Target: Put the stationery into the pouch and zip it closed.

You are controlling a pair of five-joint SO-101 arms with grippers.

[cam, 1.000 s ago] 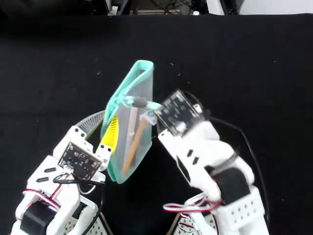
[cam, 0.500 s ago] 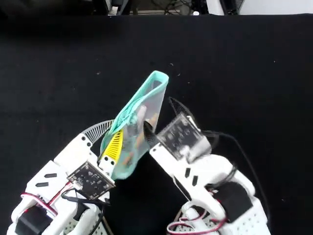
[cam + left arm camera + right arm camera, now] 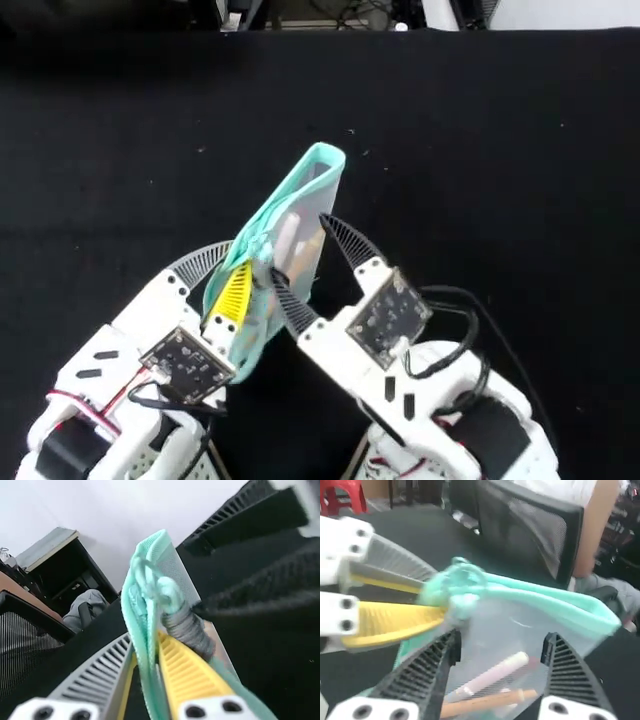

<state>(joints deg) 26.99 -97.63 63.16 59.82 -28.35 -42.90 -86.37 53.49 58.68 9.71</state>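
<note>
**Fig.** Zip stage, 2 arms at work.

(a) Table [image 3: 520, 150]: black cloth surface.

(b) Pouch [image 3: 312, 205]: teal-edged, clear mesh wall, held on edge over the table's middle, nearer the near edge. It slants from L gripper up toward the far edge.

(c) L gripper [image 3: 242, 258]: yellow + grey jaws pinched shut on the pouch's teal zip band, at its lower end. The wrist view [image 3: 145, 655] shows the band running between them.

(d) R gripper [image 3: 298, 248]: black jaws spread wide w/ nothing held, both in front of the mesh wall, just beside the pull (wrist view [image 3: 500, 645]).

(e) Stationery inside, behind the mesh: 1 wooden pencil [image 3: 490, 702] and 1 white stick [image 3: 490, 675].

(f) Zip pull [image 3: 185, 627]: grey slider w/ teal cord loop, right next to L jaws.

*Risks (judgement).*
- R jaws may close on mesh, not the pull, since the pull is small and sits to 1 side of the gap.
- A hard tug may drag the band out of L's pinch or twist the pouch.
- If the mouth is open, a tilt may spill the contents.

*Unclear.*
- How far the zip is closed.
- Whether the pouch holds more than 2 items.
</note>
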